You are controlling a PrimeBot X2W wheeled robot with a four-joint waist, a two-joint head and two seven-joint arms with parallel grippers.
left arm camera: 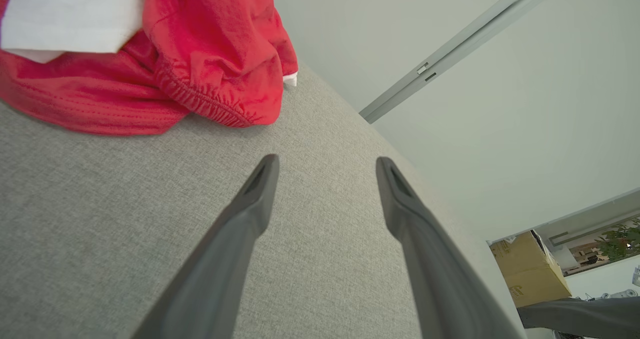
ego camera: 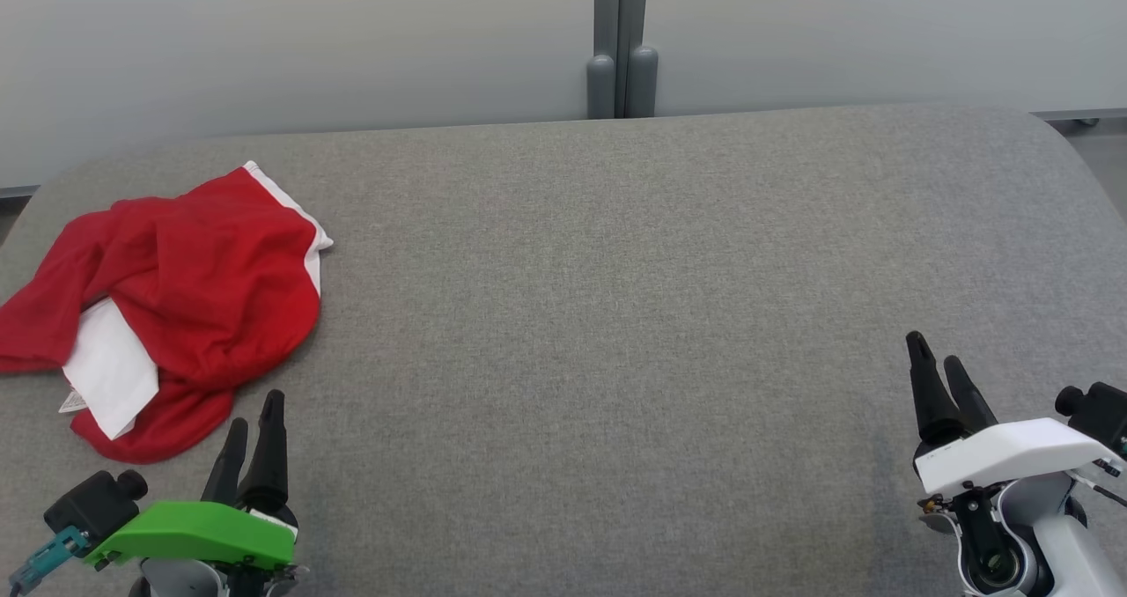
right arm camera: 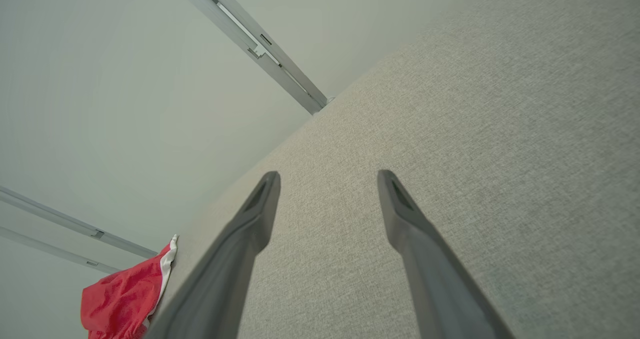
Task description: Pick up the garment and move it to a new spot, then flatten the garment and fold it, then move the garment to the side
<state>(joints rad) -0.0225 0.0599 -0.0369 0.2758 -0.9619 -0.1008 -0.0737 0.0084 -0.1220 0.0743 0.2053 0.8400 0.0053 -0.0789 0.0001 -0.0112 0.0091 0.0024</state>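
Kim: Left jaws sit nearest, at seven o'clock in the head view, their dark fingers (ego camera: 267, 443) spread wide with nothing between them. Right side?

Lee: Same at four o'clock. The right jaws are fully apart, fingers (ego camera: 923, 381) holding nothing, low over bare grey worktop (ego camera: 616, 315).

Kim: And the garment (ego camera: 220, 289)?

Lee: At nine o'clock, a crumpled red heap with white trim. It lies on the worktop near its left edge, just beyond the left fingers and not touching them. Farther back, at twelve, a grey post (ego camera: 622, 51) stands against the pale wall (ego camera: 264, 42).

Kim: So this is the first step, I'd say. Nothing is picked up yet.

Lee: Agreed. The next move likely calls for the left jaws to reach forward, settle over a raised fold and pinch it. Then they can carry it toward the open middle.
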